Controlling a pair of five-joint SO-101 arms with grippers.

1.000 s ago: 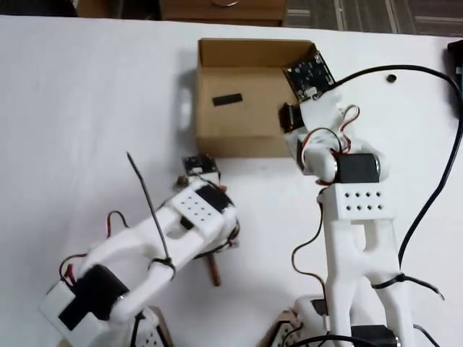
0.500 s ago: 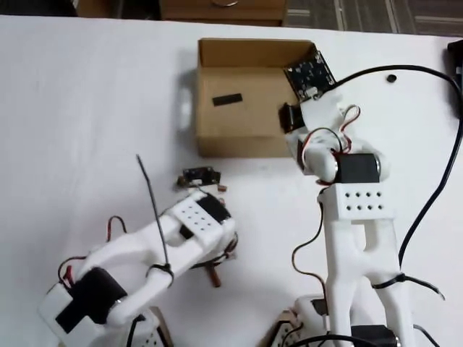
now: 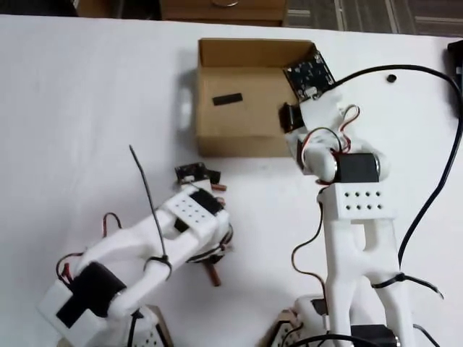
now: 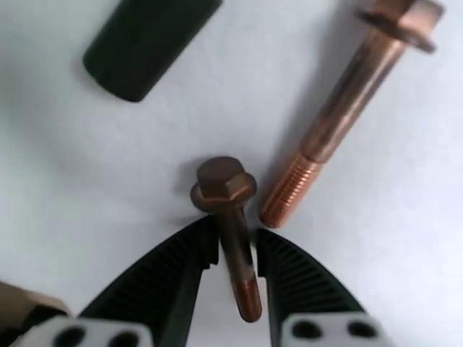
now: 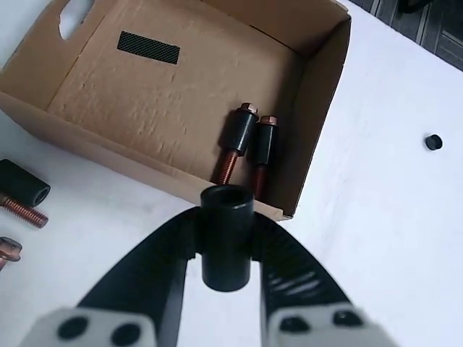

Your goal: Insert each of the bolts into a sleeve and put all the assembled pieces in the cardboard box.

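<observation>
Currently left gripper (image 4: 237, 247) clamped on bolt (image 4: 225, 189) shank; right gripper (image 5: 226, 242) clamped on sleeve (image 5: 227, 213) near cardboard box (image 5: 320, 108).

No text, number or sign can be made out anywhere, tbh. The black strip (image 5: 148, 48) stuck inside the cardboard box (image 5: 318, 108) looks plain, and nothing legible is seen on the circuit board (image 3: 309, 72).
</observation>
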